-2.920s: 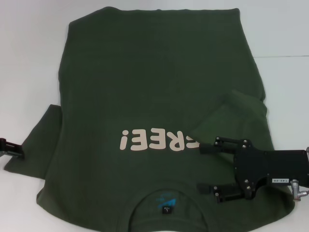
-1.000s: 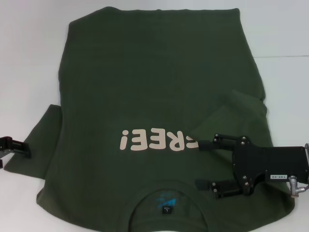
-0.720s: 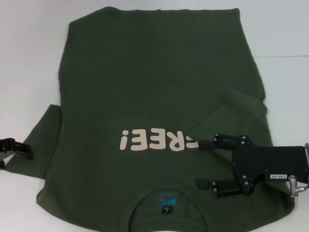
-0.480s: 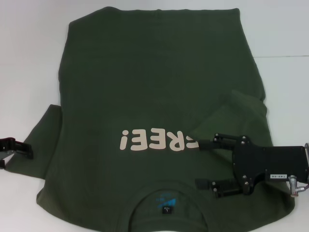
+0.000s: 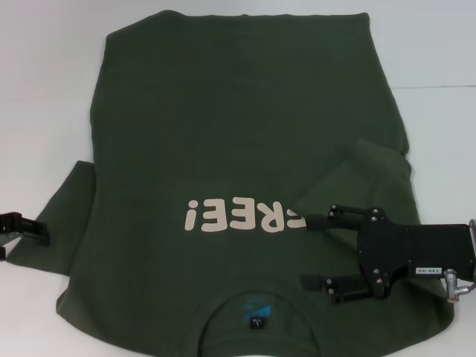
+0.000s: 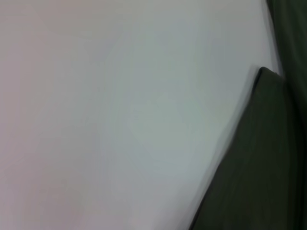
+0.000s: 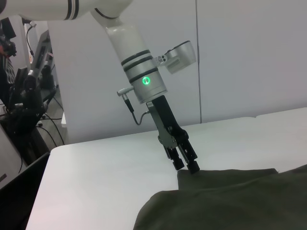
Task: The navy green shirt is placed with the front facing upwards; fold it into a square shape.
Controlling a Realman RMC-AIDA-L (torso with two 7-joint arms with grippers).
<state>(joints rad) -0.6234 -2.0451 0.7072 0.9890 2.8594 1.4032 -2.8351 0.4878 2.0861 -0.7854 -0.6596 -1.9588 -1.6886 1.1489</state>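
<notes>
Both grippers are seen low in the head view. At lower right, the right gripper (image 5: pixel 306 251) is spread open over the shirt (image 5: pixel 238 126), holding nothing. At the lower left edge, the left gripper (image 7: pixel 185 166) is open at the sleeve (image 5: pixel 63 223). That sleeve's edge should be pinched fully before folding inward. No containers are present.

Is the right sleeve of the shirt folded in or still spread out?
Folded in: the right sleeve lies over the shirt, hiding part of the lettering.

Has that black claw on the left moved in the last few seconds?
Hardly. The left gripper has stayed nearly still by the navy green shirt, at its left sleeve edge.
</notes>
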